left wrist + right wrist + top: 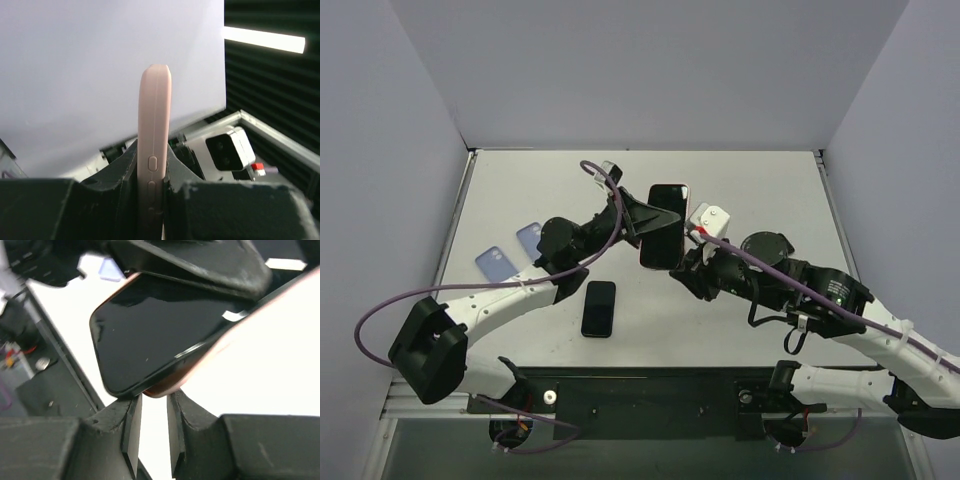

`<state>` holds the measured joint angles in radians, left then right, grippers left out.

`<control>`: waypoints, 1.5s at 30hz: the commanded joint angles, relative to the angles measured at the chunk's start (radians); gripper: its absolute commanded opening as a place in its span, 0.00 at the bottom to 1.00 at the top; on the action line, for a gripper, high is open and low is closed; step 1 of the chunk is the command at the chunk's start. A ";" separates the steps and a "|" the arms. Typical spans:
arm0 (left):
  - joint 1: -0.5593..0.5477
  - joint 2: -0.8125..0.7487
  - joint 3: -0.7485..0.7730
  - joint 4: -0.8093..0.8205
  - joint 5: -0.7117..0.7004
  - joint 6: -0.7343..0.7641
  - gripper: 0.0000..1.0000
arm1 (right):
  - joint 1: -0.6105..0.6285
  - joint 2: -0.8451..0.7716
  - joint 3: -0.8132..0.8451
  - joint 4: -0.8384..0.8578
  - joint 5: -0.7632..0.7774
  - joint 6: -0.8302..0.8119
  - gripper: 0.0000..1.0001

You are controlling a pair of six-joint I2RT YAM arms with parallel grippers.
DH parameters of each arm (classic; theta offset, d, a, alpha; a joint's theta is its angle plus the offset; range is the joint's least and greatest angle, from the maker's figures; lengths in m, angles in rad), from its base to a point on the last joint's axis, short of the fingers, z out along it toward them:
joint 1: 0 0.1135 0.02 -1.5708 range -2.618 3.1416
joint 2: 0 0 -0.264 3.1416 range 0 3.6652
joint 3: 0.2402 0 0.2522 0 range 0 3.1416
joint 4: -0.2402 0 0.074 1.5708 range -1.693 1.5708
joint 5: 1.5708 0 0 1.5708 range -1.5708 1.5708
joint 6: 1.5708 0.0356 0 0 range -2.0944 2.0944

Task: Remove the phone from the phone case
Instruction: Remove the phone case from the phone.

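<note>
Table (740, 320) mostly visible, near edge cut by the arm mounts. Left arm (500, 300) and right arm (800, 285) meet mid-table, above the surface. Phone (665, 225) sits between them, screen toward the top camera, and is not out of the pink phone case (155, 150); the case back is hidden in every view. Left gripper (152, 157) is clamped across the case, seen edge-on with side buttons visible; the lower end is cut off by the fingers. Right gripper (154, 405) has a narrow gap with white table showing through and nothing between the pads. The phone's corner sits right above the tips; can't tell if it touches. Second black phone (599, 308) lies flat near the left arm. Two blue cases (492, 264) (530, 240) lie at left, the nearer-centre one partly covered by the arm.
</note>
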<state>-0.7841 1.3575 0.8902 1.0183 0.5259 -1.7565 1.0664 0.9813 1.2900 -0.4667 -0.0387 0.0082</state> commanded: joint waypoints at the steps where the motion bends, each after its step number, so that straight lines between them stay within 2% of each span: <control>1: -0.078 -0.049 0.012 0.126 -0.116 -0.094 0.00 | -0.056 0.097 -0.080 0.198 0.635 0.102 0.00; 3: -0.069 -0.057 -0.019 0.135 -0.196 -0.057 0.00 | -0.091 0.056 -0.080 0.140 0.475 0.234 0.04; 5: -0.047 -0.051 -0.033 0.160 -0.230 -0.040 0.00 | -0.190 -0.017 -0.124 0.195 0.141 0.447 0.08; 6: -0.035 -0.044 -0.052 0.201 -0.248 -0.032 0.00 | -0.276 -0.042 -0.177 0.312 -0.149 0.607 0.15; 7: -0.027 -0.040 -0.066 0.212 -0.285 -0.025 0.00 | -0.308 -0.071 -0.204 0.368 -0.243 0.678 0.20; 8: -0.014 -0.053 -0.094 0.209 -0.312 0.003 0.00 | -0.319 -0.091 -0.230 0.437 -0.342 0.797 0.32; 9: -0.012 -0.067 -0.120 0.201 -0.392 0.027 0.00 | -0.318 -0.099 -0.235 0.442 -0.363 0.832 0.39; 10: -0.014 -0.096 -0.163 0.177 -0.436 0.079 0.00 | -0.316 -0.118 -0.247 0.438 -0.384 0.866 0.53; 12: -0.024 -0.141 -0.207 0.122 -0.567 0.167 0.00 | -0.318 -0.148 -0.276 0.442 -0.385 0.878 0.64; 15: -0.049 -0.170 -0.212 0.060 -0.690 0.215 0.00 | -0.316 -0.176 -0.340 0.542 -0.389 0.912 0.70; 21: -0.078 -0.117 -0.189 0.152 -0.753 0.178 0.00 | -0.316 -0.152 -0.362 0.672 -0.346 0.917 0.70; 24: -0.095 -0.100 -0.181 0.149 -0.782 0.164 0.00 | -0.307 -0.119 -0.345 0.717 -0.346 0.905 0.66; 31: -0.104 -0.075 -0.174 0.224 -0.790 0.103 0.00 | -0.284 -0.066 -0.270 0.553 -0.339 0.759 0.51; 40: -0.115 -0.040 -0.145 0.273 -0.797 0.074 0.00 | -0.227 -0.046 -0.271 0.565 -0.326 0.708 0.35; 45: -0.113 -0.052 -0.135 0.275 -0.785 0.091 0.00 | -0.229 -0.062 -0.282 0.570 -0.256 0.705 0.34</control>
<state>-0.8944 1.3266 0.6800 1.1618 -0.2581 -1.6630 0.8330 0.9344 0.9730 0.0704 -0.3588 0.7422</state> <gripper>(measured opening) 0.246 0.337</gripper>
